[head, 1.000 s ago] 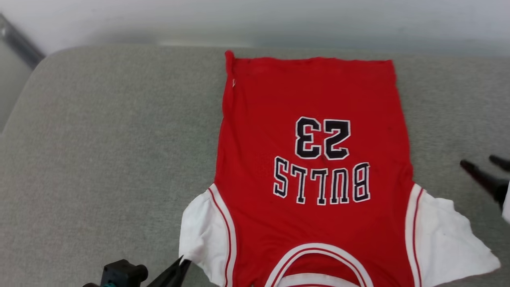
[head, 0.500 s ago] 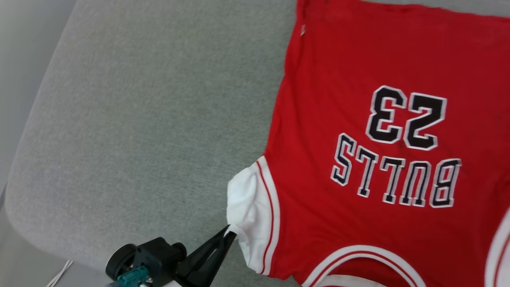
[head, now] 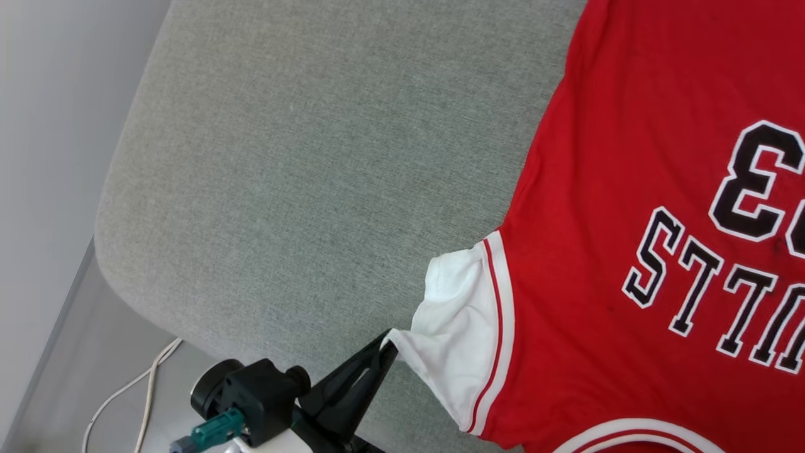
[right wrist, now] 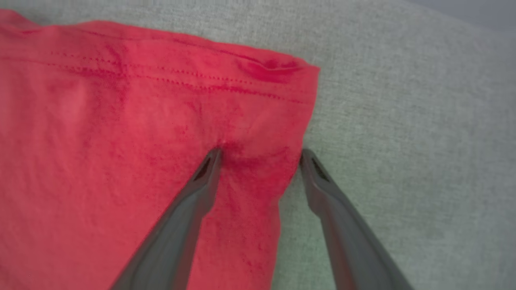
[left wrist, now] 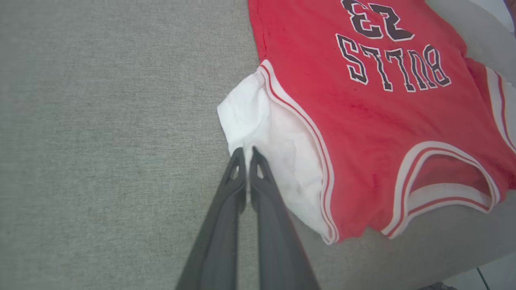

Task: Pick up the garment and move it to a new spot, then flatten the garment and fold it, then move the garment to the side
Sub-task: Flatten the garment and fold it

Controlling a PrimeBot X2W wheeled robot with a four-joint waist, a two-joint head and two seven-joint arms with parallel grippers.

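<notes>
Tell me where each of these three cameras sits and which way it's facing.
Head view: on the robot's head, looking down at grey cushion and jersey; left tool at lower left, shut on the white sleeve.
Left wrist view: on the left wrist, looking along its shut fingers at that sleeve.
Right wrist view: on the right wrist, facing the jersey's red hem corner; right tool open.
Shared: head and left wrist views both show the pinched sleeve.
</notes>
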